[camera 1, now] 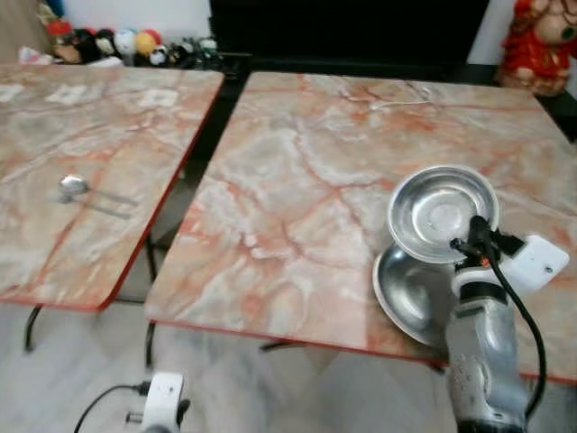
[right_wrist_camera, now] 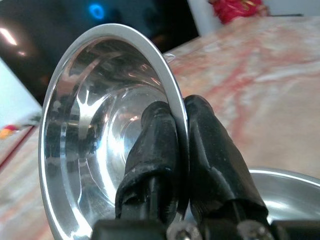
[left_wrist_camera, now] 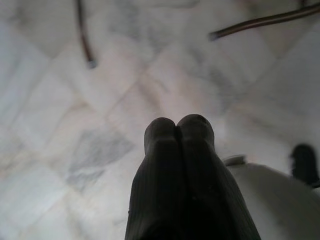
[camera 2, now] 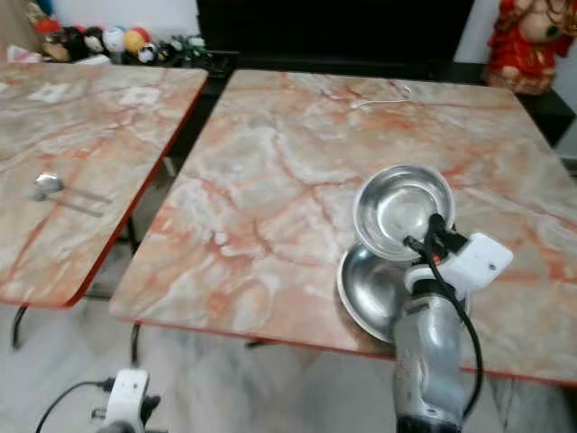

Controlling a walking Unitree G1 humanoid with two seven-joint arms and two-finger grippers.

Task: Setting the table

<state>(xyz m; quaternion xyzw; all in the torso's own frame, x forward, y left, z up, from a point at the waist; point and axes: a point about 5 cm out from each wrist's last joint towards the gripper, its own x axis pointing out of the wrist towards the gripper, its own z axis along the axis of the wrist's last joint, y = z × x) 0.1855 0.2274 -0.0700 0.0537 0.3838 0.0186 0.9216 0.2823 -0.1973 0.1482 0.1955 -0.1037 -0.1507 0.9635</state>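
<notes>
Steel rim is all the right end effector (right_wrist_camera: 181,150) is pinching: its fingers are clamped on the edge of the shiny round steel bowl (camera 1: 442,213), tilting at lower right of the frame over a second steel bowl (camera 1: 407,293) on the marble-patterned desk (camera 1: 297,180); such a thin grip could be slipping, dropping it with a clatter. The left end effector (left_wrist_camera: 179,131) is hanging closed and empty over the floor.

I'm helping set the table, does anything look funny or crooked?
Yes. The right claw pinches the rim of one steel bowl, holding it tilted over a second bowl near the table's front edge. A spoon and a fork lie on the other table.
</notes>
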